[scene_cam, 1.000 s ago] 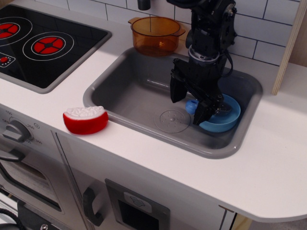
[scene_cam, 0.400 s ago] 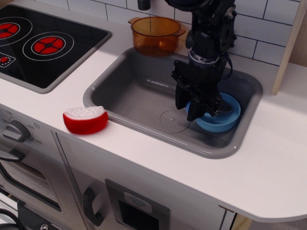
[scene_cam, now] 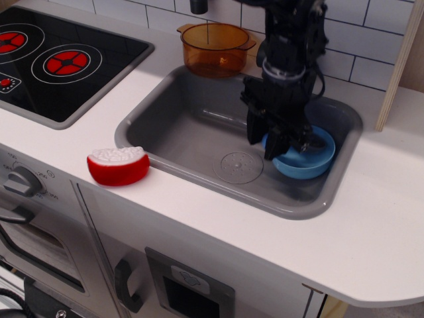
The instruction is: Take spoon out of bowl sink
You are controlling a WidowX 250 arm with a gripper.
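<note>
The light-blue bowl (scene_cam: pixel 317 161) sits at the right end of the grey sink (scene_cam: pixel 179 126), next to the drain mark (scene_cam: pixel 238 167). My black gripper (scene_cam: pixel 266 144) points down over the bowl's left rim. Its fingers are closed on the spoon's blue handle (scene_cam: pixel 267 140), of which a small bit shows between them. The grey scoop shows to the right of the gripper. The spoon seems held slightly above the bowl's rim.
A translucent orange pot (scene_cam: pixel 215 48) stands on the counter behind the sink. A red and white sponge-like toy (scene_cam: pixel 118 165) lies on the counter left of the sink. The black stove top (scene_cam: pixel 59 63) is at the far left. A wooden post (scene_cam: pixel 401 59) rises at the right.
The gripper's fingers closed from wide open around the blue handle. The gripper hardly moved. The bowl stayed put.
</note>
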